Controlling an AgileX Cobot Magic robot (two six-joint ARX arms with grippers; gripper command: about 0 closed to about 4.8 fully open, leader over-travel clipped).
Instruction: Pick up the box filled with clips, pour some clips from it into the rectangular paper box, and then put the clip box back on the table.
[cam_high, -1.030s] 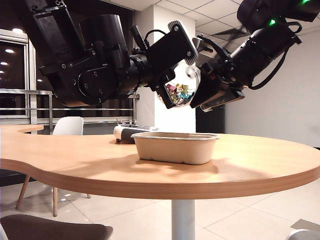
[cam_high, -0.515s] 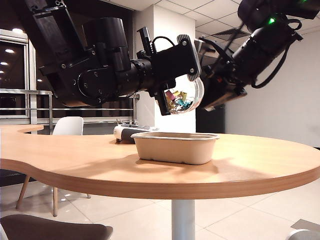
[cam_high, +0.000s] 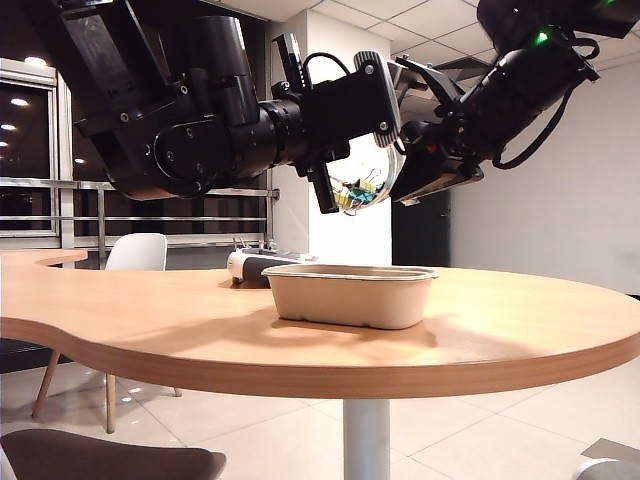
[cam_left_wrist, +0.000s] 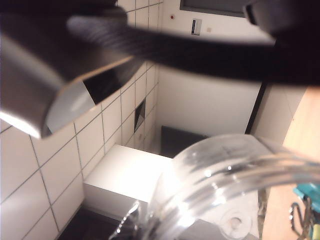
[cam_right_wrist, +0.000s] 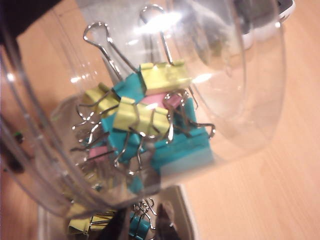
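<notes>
Reaching in from the upper left of the exterior view, the bulky black left arm ends in the left gripper (cam_high: 365, 135), whose fingers are clamped on the box filled with clips (cam_high: 368, 178), a short round clear plastic jar. It hangs tilted in the air at upper centre, above the rectangular paper box (cam_high: 350, 294), a beige moulded-pulp oblong tray that stands on the large light-wood table (cam_high: 200, 330). Much of the jar is hidden behind the black finger, and its labels cannot be made out. Behind the tray, a dark grey-white device (cam_high: 255, 265) is partly cut off by the tray's rim.

At upper right, the right gripper (cam_high: 425, 165) sits just beside the jar on its far side. Its jaws stand narrow; whether they touch the jar cannot be told from this view.

In the left wrist view a blurred curve of the jar's clear wall (cam_left_wrist: 220, 175) shows, with a teal clip at the lower right edge, beneath a dark, out-of-focus finger (cam_left_wrist: 165, 47); the grip itself is outside the picture.

In the right wrist view the jar (cam_right_wrist: 240, 100) fills the frame, cut off at its edges, with glare on the plastic. Inside lie the clips (cam_right_wrist: 150, 125), small yellow, teal and pink binder clips with silver wire handles, heaped together against the lower wall. The right gripper's own fingertips are hard to make out.
</notes>
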